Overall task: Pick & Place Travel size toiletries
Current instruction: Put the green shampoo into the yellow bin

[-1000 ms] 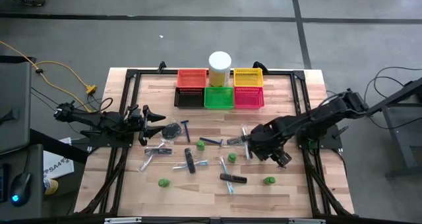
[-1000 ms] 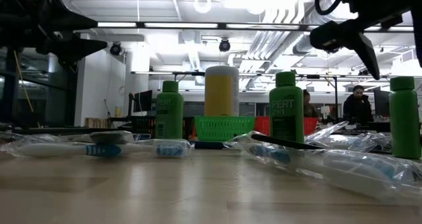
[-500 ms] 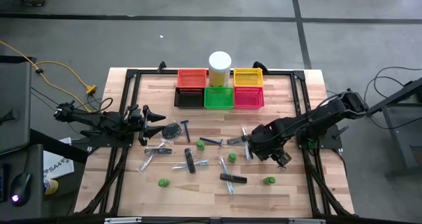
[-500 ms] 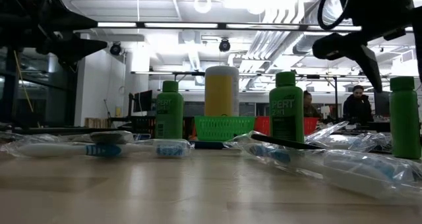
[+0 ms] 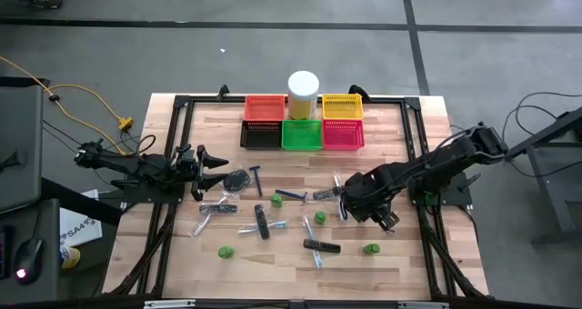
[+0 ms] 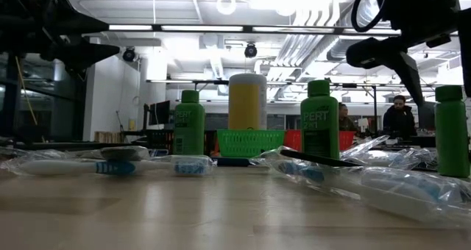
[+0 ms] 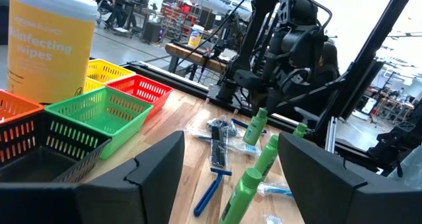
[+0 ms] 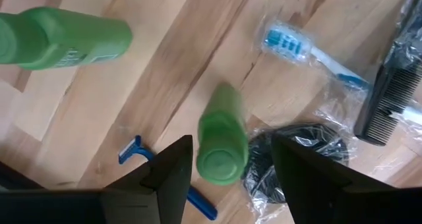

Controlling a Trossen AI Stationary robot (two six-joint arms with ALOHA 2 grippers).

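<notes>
Green little bottles stand on the wooden table point(image 5: 400, 127), mixed in with other small wash things. From above, 1 green bottle point(image 5: 320, 218) stands near the middle, just left of the right gripper point(image 5: 361, 211). Another green bottle point(image 5: 371, 249) stands close to the near edge on the right, and a third green bottle point(image 5: 225, 251) stands near the edge on the left.

The right gripper hangs above the table with its fingers apart and nothing between them. In the right wrist view, a green bottle cap point(image 8: 221, 155) shows right between its 2 dark fingers point(image 8: 168, 174), lower down on the table. Next to that bottle lie a blue razor point(image 8: 132, 151), a dark coiled bundle point(image 8: 297, 151) in clear wrap, a wrapped toothbrush point(image 8: 297, 49) and a black comb point(image 8: 389, 102).

The left gripper point(image 5: 205, 160) waits at the left side of the table. Its fingers are wide apart and hold nothing.

At the far side sit small baskets: an orange basket point(image 5: 265, 107), a yellow basket point(image 5: 343, 106), a black basket point(image 5: 261, 136), a green basket point(image 5: 302, 134) and a pink basket point(image 5: 344, 134). A tall white tub of wipes point(image 5: 303, 93) stands between the orange and yellow ones.
</notes>
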